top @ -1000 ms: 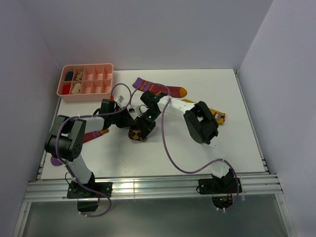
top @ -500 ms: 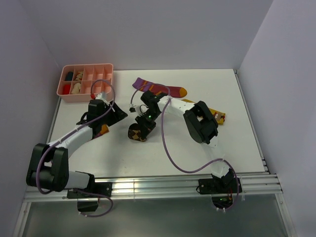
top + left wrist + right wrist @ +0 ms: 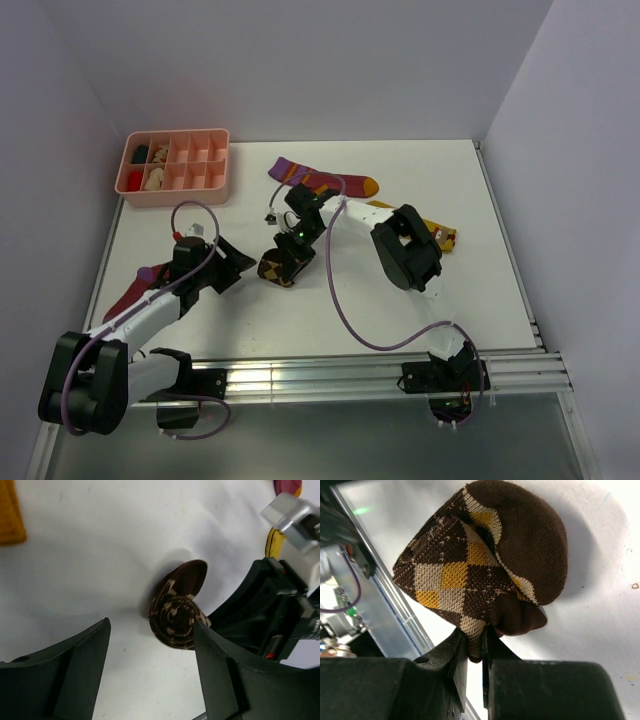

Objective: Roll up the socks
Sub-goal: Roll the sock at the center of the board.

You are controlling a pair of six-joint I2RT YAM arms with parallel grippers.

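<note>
Top external view: the brown diamond-check sock sits rolled into a tight coil near the middle of the white surface. The right end effector is closed on it. In the right wrist view, the right end effector has its two fingers almost together, pinching a fold of fabric at the lower edge of the brown diamond-check sock.

The left end effector is just to the left of the roll, with its jaws spread wide and nothing between them. In the left wrist view, the left end effector frames the spiral end face of the roll. The roll lies close against one finger. Whether they touch cannot be told.

Other items, top external view:
- One maroon sock lies flat behind the roll, purple cuff to the left and orange toe to the right.
- A second maroon sock lies at the left edge, partly under the left arm.
- The mustard-yellow sock lies to the right, partly covered by the right arm.
- A pink compartment tray stands in the far left corner.
</note>
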